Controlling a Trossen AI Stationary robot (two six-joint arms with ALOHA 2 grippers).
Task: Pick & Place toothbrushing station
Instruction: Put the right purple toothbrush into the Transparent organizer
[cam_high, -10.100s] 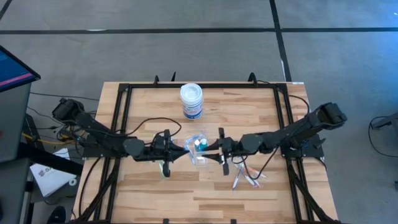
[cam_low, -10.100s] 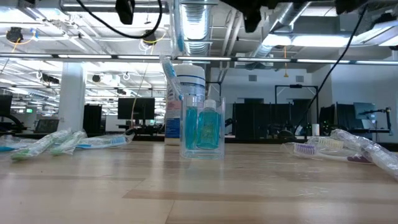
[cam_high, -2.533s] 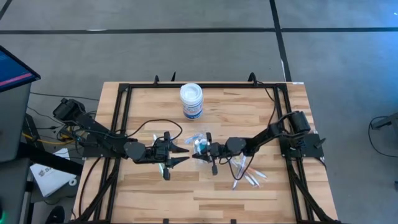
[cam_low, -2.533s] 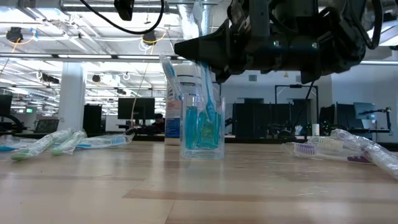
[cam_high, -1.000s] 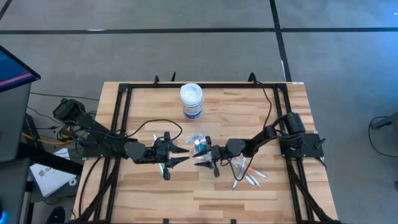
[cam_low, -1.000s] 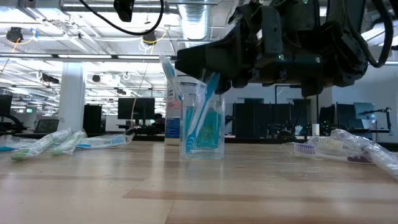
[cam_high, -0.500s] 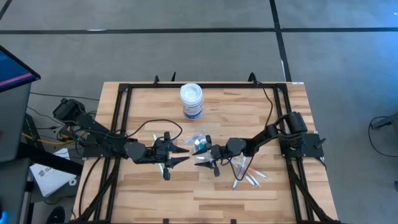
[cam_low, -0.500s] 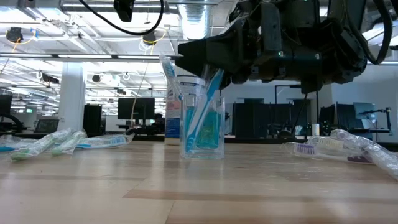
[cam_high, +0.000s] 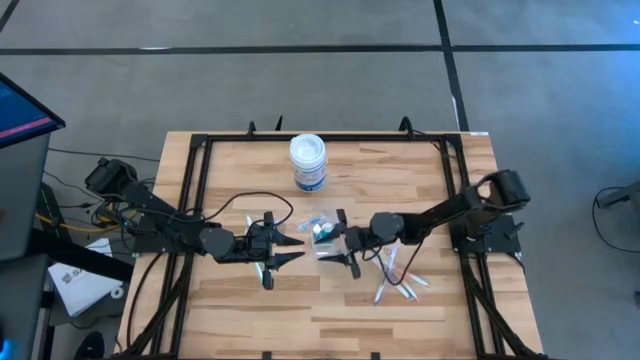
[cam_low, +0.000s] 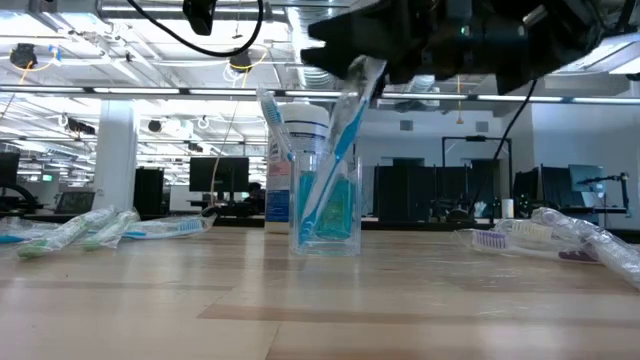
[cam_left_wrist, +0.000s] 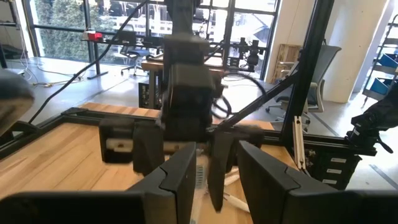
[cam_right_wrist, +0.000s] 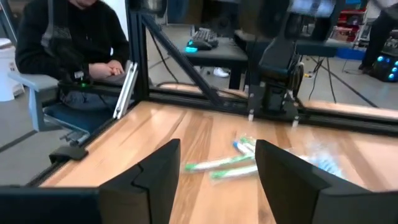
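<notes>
The small clear cup (cam_high: 320, 232) (cam_low: 325, 215) stands upright on the table's middle. A blue toothbrush (cam_low: 335, 165) leans in it against the rim. A second toothbrush (cam_low: 272, 125) and a small blue bottle (cam_low: 342, 205) also stand in it. My right gripper (cam_high: 330, 247) (cam_low: 335, 40) (cam_right_wrist: 217, 180) hovers open above the cup, nothing between its fingers. My left gripper (cam_high: 290, 248) (cam_left_wrist: 214, 186) waits open just left of the cup.
A white jar with a blue label (cam_high: 308, 162) stands behind the cup. Loose wrapped toothbrushes lie to the right (cam_high: 395, 282) (cam_low: 560, 238) and to the left (cam_high: 265, 272) (cam_low: 90, 228). A black frame (cam_high: 200, 180) rims the table. A person (cam_right_wrist: 68, 43) sits beyond it.
My right gripper has risen from the cup's rim and drawn slightly toward the table's right edge. The blue toothbrush stays leaning in the cup, its upper end now uncovered.
</notes>
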